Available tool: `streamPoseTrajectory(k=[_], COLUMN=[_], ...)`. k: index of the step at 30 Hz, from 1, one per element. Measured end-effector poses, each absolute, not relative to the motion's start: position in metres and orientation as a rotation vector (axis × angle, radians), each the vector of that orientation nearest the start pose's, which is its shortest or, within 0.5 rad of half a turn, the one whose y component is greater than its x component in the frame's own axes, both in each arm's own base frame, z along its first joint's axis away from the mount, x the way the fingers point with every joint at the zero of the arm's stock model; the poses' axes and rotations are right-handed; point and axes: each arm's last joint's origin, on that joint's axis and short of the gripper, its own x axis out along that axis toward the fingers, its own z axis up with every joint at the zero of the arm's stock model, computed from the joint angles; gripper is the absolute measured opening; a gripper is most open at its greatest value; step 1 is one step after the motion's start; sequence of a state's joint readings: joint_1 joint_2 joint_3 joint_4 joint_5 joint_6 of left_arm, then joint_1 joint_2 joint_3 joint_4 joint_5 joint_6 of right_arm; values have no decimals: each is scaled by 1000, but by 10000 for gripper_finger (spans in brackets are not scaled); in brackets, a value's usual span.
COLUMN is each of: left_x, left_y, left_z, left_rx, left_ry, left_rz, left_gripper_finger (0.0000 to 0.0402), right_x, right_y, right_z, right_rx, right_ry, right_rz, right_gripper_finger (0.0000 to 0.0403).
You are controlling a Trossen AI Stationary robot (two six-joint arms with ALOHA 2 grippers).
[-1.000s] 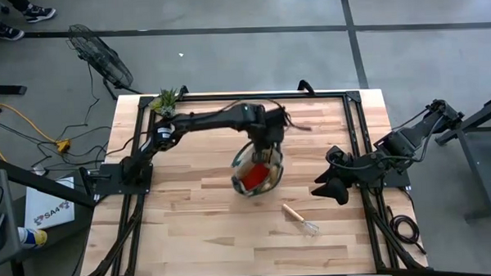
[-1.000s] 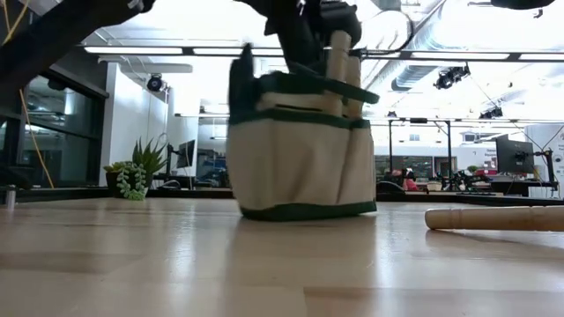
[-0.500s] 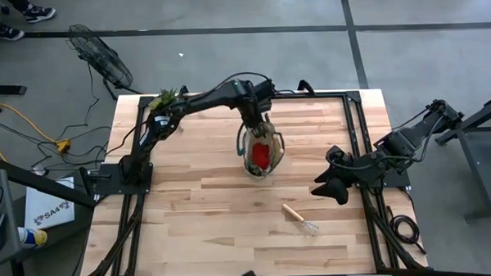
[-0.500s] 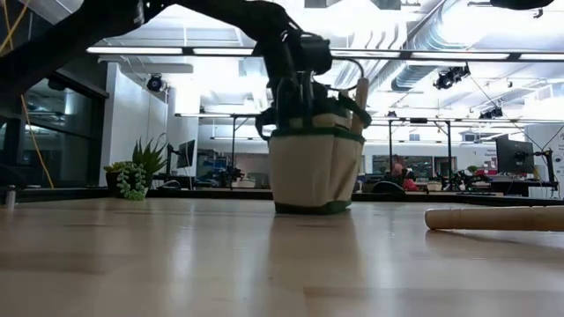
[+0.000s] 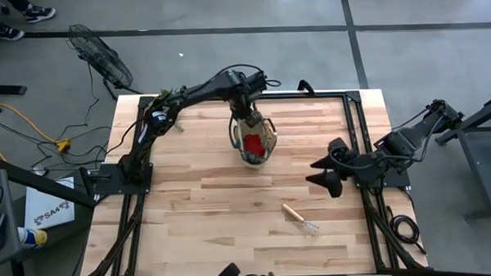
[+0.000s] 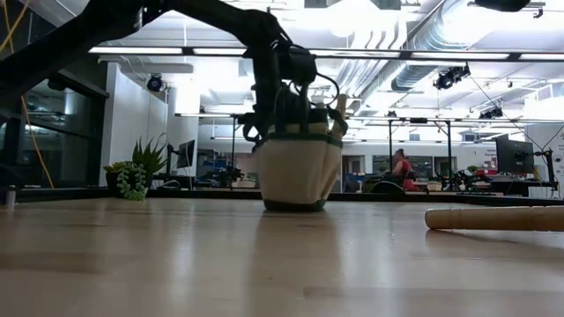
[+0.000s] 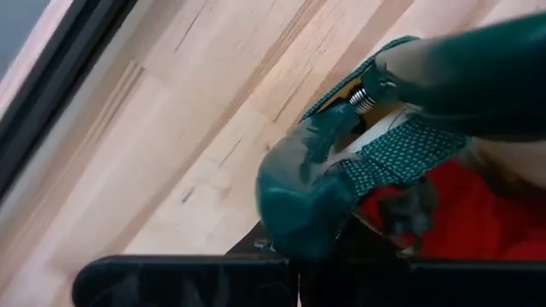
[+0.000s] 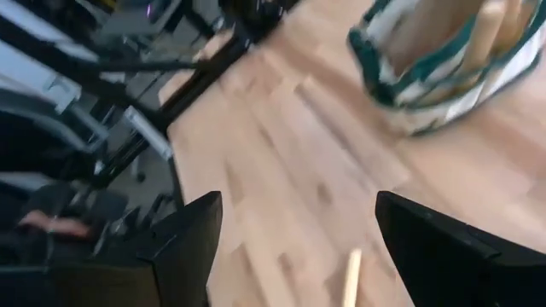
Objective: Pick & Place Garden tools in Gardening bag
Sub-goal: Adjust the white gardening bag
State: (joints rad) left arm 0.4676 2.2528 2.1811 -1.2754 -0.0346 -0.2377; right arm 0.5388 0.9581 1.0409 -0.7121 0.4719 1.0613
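1 arm (image 5: 187, 95) outstretched, fingers (image 5: 246, 115) over bag (image 5: 255, 141)

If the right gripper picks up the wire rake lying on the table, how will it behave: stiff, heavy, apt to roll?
The rake has a round wooden handle, so a push would probably roll it. The handle looks stiff, while the thin wire head may flex. It seems light for the open right gripper.
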Motion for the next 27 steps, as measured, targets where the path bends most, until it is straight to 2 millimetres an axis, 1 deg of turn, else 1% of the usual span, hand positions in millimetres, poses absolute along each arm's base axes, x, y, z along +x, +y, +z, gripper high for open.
streamPoseTrajectory(k=[4, 7, 11, 14, 18, 22, 24, 27], left_x=[411, 415, 418, 418, 416, 414, 414, 412], left_y=[206, 204, 199, 199, 199, 197, 196, 196], left_z=[257, 258, 258, 257, 256, 257, 260, 272], left_rx=[-588, -644, -644, -645, -654, -651, -639, -617], left_ry=[1224, 1188, 1187, 1189, 1206, 1230, 1226, 1211], left_rz=[567, 535, 526, 527, 515, 484, 478, 471], left_gripper_finger=[0, 0, 4, 21, 57, 112, 145, 190], right_x=[166, 166, 166, 166, 166, 166, 166, 166], right_y=[80, 80, 80, 80, 80, 80, 81, 82], right_z=[348, 349, 349, 349, 348, 348, 348, 348], right_rx=[707, 693, 656, 653, 656, 659, 661, 653], right_ry=[419, 395, 400, 402, 414, 421, 432, 460], right_rz=[-294, -318, -311, -309, -297, -289, -276, -242], right_gripper_finger=[301, 301, 301, 301, 301, 301, 301, 301])
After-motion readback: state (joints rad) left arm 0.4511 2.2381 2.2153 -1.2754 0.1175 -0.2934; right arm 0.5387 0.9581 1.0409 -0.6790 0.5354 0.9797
